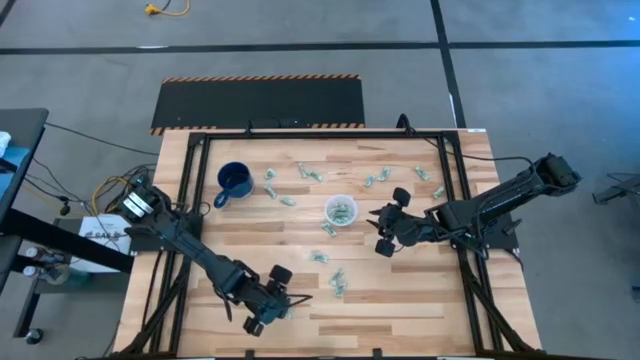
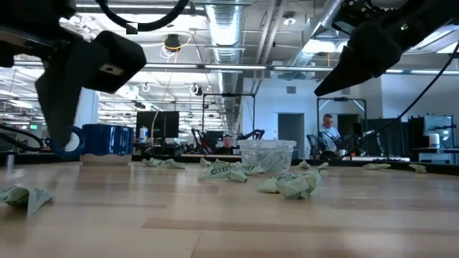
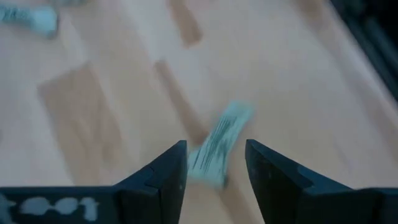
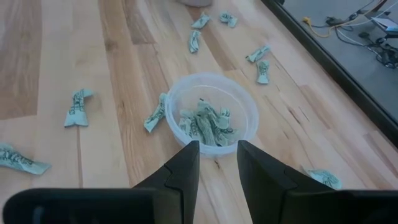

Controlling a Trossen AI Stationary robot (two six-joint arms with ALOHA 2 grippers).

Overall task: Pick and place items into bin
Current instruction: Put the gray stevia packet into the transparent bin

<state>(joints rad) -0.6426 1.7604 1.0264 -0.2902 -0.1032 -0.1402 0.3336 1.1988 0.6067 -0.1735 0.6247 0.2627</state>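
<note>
While the left claw [image 1: 268, 305] hangs near the surface's [image 1: 400, 300] front edge, its fingers stand apart around a blurred wrapped piece [image 3: 217, 142]. Rightward, bare wood separates scattered pieces from the part-filled clear cup [image 1: 341, 212]; the right claw [image 1: 388, 220], fingers parted and empty, hovers beside it.

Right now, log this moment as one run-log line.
left pincer: open around wrapped piece, near table edge | right pincer: empty, beside cup | cup: several pieces inside
</note>
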